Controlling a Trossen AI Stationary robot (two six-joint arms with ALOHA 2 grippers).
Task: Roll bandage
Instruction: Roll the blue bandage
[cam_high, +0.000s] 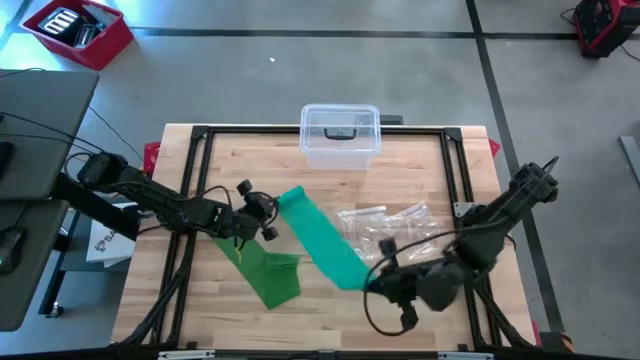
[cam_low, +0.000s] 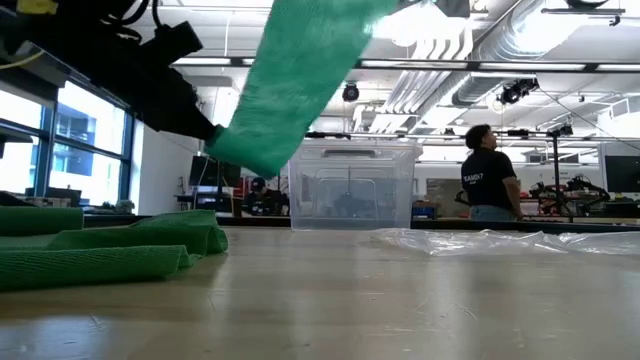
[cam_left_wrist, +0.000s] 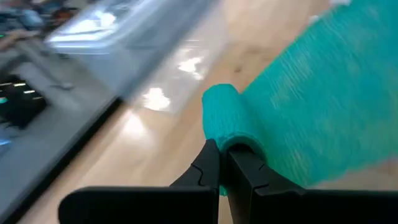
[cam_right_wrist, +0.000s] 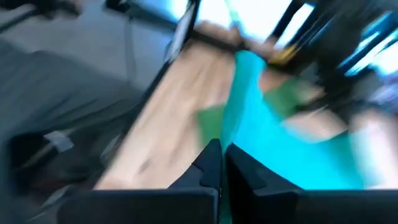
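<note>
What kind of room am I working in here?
Probably a robotics lab or workshop: exposed ceiling ducts, more equipment rigs on stands behind a standing person, and a wooden table framed in black.

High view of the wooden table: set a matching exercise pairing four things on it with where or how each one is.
Things:
1. clear plastic lidded box
2. crumpled clear plastic bag
3. green mesh bandage strip
4. red bin

Places or states:
A. on the floor beyond the table's far left corner
B. stretched in the air between the left gripper and the right gripper
C. at the middle of the table's far edge
D. lying flat on the wood, right of the strip

Pairs: 1-C, 2-D, 3-B, 4-A
</note>
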